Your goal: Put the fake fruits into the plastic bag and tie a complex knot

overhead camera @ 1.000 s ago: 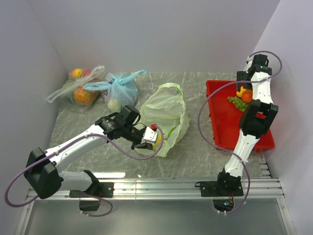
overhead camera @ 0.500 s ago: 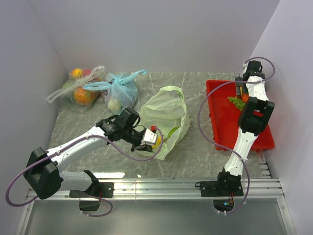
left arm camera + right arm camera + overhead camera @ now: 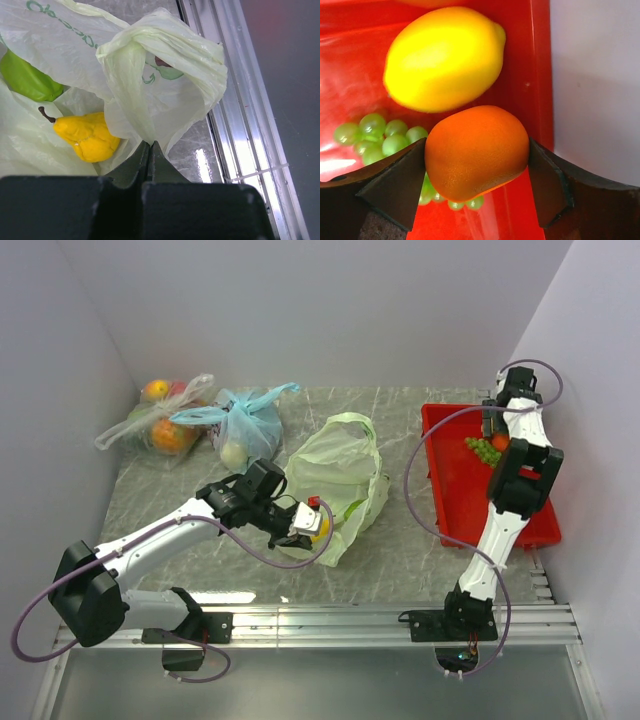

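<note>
left fingers (image 3: pixel 134 169) pinched together on pale green plastic bag (image 3: pixel 160 65) on counter (image 3: pixel 400 570), yellow pear (image 3: pixel 87 137) inside; right fingers (image 3: pixel 402 185) clamped on orange ball (image 3: pixel 477 150) in red tray (image 3: pixel 540 75), grape bunch (image 3: pixel 380 140) partly hidden beneath

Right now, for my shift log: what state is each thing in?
left gripper, shut on the edge of the pale green bag.
pale green bag, untied, yellow pear inside.
right gripper, jaws against both sides of the orange.
orange, gripped, in the red tray.
lemon, loose in tray.
grapes, loose in tray.
blue bag, tied.
</note>
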Robot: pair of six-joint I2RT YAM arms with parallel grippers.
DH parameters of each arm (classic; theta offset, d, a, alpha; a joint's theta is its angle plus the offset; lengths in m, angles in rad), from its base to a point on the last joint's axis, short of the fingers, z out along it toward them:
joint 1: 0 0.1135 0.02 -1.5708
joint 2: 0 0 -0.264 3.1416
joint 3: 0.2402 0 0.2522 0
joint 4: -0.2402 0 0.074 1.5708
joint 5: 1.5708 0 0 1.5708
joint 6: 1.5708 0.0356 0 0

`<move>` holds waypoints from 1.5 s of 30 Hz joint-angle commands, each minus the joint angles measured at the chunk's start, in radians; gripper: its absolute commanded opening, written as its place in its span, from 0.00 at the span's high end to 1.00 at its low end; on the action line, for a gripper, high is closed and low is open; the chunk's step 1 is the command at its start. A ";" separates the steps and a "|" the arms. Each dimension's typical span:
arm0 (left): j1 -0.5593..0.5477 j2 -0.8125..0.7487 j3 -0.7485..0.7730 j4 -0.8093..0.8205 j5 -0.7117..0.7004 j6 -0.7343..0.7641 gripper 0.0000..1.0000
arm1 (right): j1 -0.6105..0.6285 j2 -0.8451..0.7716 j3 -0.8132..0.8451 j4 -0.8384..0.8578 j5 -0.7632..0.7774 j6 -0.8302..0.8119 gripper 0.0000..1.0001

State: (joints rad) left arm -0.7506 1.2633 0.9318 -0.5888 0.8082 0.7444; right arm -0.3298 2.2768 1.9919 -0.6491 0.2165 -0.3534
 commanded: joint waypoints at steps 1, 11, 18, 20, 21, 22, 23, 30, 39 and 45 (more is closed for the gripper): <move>-0.006 0.001 0.042 0.000 0.014 0.010 1.00 | 0.005 -0.161 -0.018 -0.058 -0.080 0.066 0.48; -0.004 0.004 0.047 -0.029 0.002 0.041 1.00 | 0.211 -0.673 -0.126 -0.241 -0.684 0.203 0.52; -0.004 -0.007 0.050 -0.028 0.005 0.041 1.00 | 0.529 -0.875 -0.297 -0.133 -0.927 0.318 0.52; -0.004 -0.015 0.050 -0.028 0.011 0.038 1.00 | 0.581 -0.889 -0.381 -0.124 -0.979 0.324 0.52; -0.004 -0.019 0.052 -0.025 0.013 0.035 1.00 | 0.630 -0.892 -0.410 -0.107 -0.986 0.326 0.52; -0.004 -0.022 0.048 -0.025 0.011 0.032 1.00 | 0.653 -0.893 -0.441 -0.097 -0.993 0.327 0.52; -0.004 -0.031 0.047 -0.025 0.013 0.033 1.00 | 0.684 -0.895 -0.496 -0.075 -0.994 0.324 0.52; -0.004 -0.025 0.056 -0.019 -0.004 0.024 1.00 | 0.868 -0.840 -0.547 -0.055 -0.801 0.286 0.10; -0.004 -0.024 0.065 -0.028 -0.006 0.016 1.00 | 0.795 -0.913 -0.427 -0.118 -0.801 0.197 0.02; -0.006 -0.021 0.061 -0.013 0.002 -0.002 1.00 | 0.424 -0.889 -0.361 -0.127 -0.709 0.173 0.02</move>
State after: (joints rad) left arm -0.7506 1.2606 0.9562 -0.6102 0.7937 0.7601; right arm 0.2253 1.3727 1.5799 -0.7700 -0.5964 -0.1371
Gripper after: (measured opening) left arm 0.011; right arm 0.976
